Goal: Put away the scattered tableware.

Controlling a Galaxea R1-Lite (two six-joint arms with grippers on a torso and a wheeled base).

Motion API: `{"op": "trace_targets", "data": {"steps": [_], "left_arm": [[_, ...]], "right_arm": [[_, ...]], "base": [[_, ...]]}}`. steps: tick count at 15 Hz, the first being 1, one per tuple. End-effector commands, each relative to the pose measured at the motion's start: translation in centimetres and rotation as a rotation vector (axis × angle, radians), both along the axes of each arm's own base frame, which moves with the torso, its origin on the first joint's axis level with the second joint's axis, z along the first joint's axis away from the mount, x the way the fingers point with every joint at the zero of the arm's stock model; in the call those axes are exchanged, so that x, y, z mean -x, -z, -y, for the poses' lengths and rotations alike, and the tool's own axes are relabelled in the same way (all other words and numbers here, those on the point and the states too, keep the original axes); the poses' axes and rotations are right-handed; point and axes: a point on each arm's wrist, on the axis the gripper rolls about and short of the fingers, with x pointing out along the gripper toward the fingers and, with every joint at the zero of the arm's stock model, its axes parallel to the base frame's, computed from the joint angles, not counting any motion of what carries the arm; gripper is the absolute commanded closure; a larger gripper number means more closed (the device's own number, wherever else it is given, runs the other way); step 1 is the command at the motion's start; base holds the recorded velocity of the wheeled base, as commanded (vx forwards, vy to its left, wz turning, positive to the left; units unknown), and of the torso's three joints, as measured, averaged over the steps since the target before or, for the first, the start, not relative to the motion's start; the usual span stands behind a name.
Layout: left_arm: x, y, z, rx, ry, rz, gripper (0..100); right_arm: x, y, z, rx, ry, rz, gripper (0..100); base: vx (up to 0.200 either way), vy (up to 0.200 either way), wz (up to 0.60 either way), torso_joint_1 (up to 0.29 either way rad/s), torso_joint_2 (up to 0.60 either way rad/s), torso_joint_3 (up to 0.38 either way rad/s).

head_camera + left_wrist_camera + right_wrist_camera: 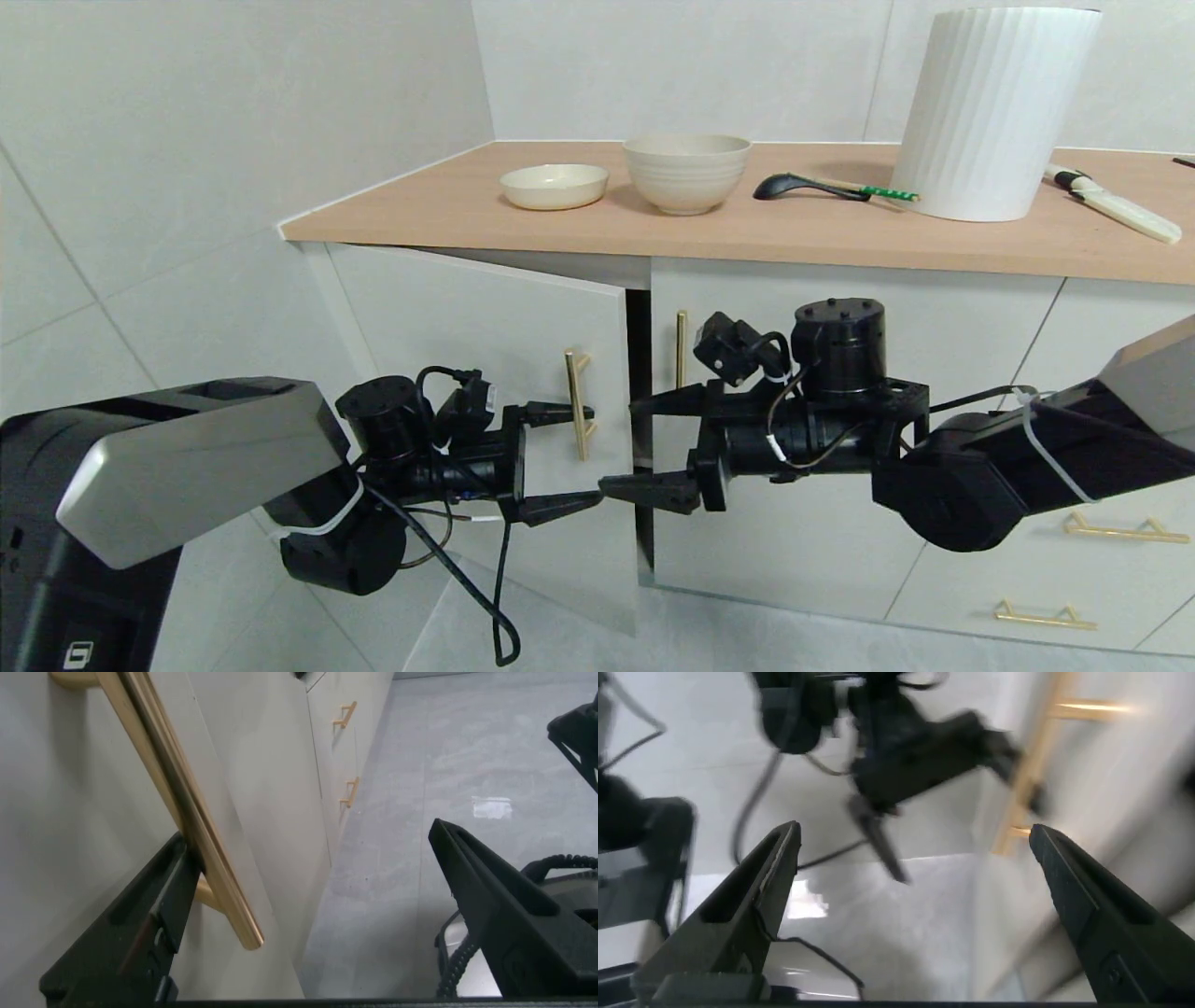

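With our left gripper [581, 453] spread, one finger hooked behind the gold handle [580, 417], and our right gripper [620, 448] spread just beside it, we should keep the handle hooked and pull slowly, while the bowl [686, 173] and dish [554, 185] sit up on the counter [448, 210].

Wooden counter [448, 215]; ribbed bowl [686, 173], perhaps ceramic; brassy handle [579, 415].

Two arms are held out level and pointed toward each other. The left gripper [565, 457] and right gripper [644, 448] are seen spread wide, fingers stacked vertically, with the lower tips almost meeting.
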Motion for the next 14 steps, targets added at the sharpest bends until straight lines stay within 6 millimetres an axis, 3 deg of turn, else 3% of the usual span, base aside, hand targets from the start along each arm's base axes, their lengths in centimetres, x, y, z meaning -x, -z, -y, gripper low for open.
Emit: {"op": "trace_targets", "data": {"steps": [1,4,8,14], "left_arm": [[0.1,-0.4,0.0,0.003,0.001,0.011,0],[0.1,-0.7,0.0,0.005,0.002,0.018,0],[0.2,-0.8,0.1,0.006,0.004,0.021,0],[0.2,-0.5,0.0,0.003,0.001,0.011,0]], "right_arm": [[-0.2,-0.9,1.1,-0.011,0.034,0.019,0],[-1.9,-0.6,0.7,-0.02,0.059,0.034,0],[-4.2,0.5,-1.3,-0.039,0.077,0.055,0],[-4.5,0.7,-2.7,-0.07,0.057,0.062,0]], "base": [[0.0,0.0,0.0,0.0,0.0,0.0],[0.0,0.0,0.0,0.0,0.0,0.0],[0.0,0.0,0.0,0.0,0.0,0.0],[0.0,0.0,0.0,0.0,0.0,0.0]]}}
